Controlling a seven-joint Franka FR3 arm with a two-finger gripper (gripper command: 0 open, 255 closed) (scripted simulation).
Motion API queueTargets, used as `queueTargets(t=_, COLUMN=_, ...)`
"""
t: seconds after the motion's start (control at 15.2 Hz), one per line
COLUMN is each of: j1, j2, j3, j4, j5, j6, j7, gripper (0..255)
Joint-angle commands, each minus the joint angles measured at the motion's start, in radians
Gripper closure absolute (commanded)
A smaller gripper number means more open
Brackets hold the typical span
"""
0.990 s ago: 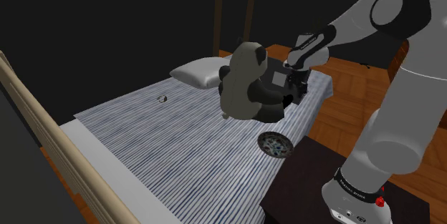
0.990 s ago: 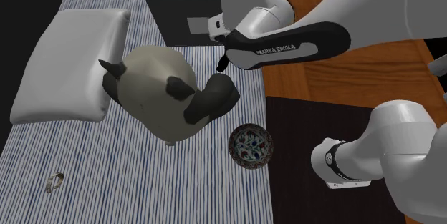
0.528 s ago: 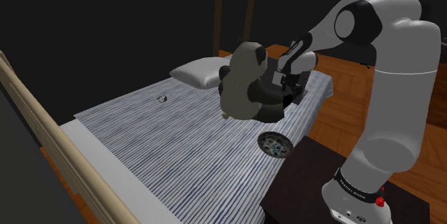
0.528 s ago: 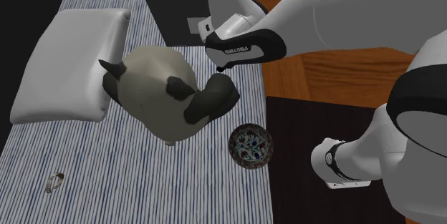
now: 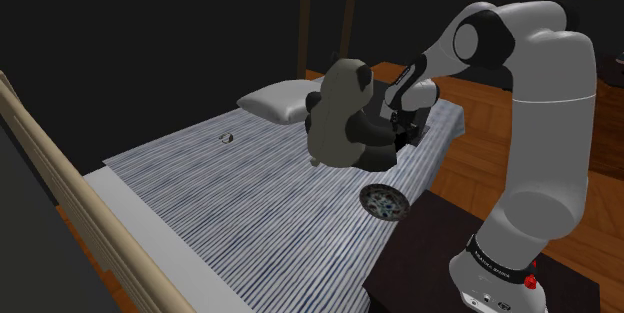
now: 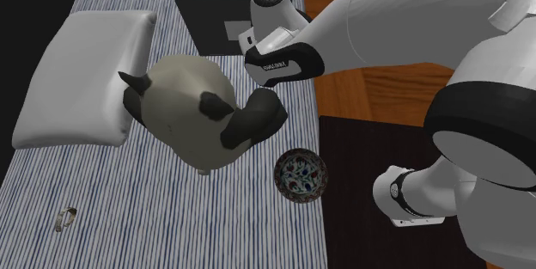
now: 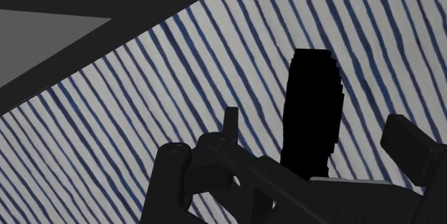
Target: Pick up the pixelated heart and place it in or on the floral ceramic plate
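Striped bed (image 5: 250, 201) in a dim room with a black area behind it. It carries a pillow (image 5: 275, 101), a big plush (image 5: 340, 111) and a dark flat panel (image 6: 206, 18).

The gripper (image 7: 315, 133) is low over the cover, beside the plush on the side away from the pillow. Its fingers (image 7: 412, 147) stand wide apart.

The heart (image 7: 311, 104) is drawn pure black with stepped edges and lies on the stripes right between them. Cover shows on both sides of it, so it is not clasped and no contact is visible.

- **Key relation:** the heart's long axis runs away from the hand, crosswise to the line between the fingers. Closing would bite its narrow width, which looks well lined up. It sits about centred, perhaps a bit nearer one finger.
- **Step in hand (judged):** final descent or closing for the pick.
- **Plate:** the plate (image 5: 383, 202) sits at the bed edge toward the stand, apart from the gripper, just past the plush's dark foot. The carry after the lift is a short pull back toward the base, skirting the plush.
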Motion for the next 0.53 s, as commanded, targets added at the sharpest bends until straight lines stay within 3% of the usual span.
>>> queueTargets(t=0.0, j1=-0.002, j2=0.003, j3=0.002, j4=0.001, j5=0.002, j6=0.002, j7=-0.002, gripper=0)
queueTargets(t=0.26, j1=-0.002, j2=0.003, j3=0.002, j4=0.001, j5=0.002, j6=0.002, j7=-0.002, gripper=0)
queueTargets(t=0.33, j1=-0.002, j2=0.003, j3=0.002, j4=0.001, j5=0.002, j6=0.002, j7=-0.002, gripper=255)
queueTargets(t=0.46, j1=-0.002, j2=0.003, j3=0.002, j4=0.001, j5=0.002, j6=0.002, j7=-0.002, gripper=255)
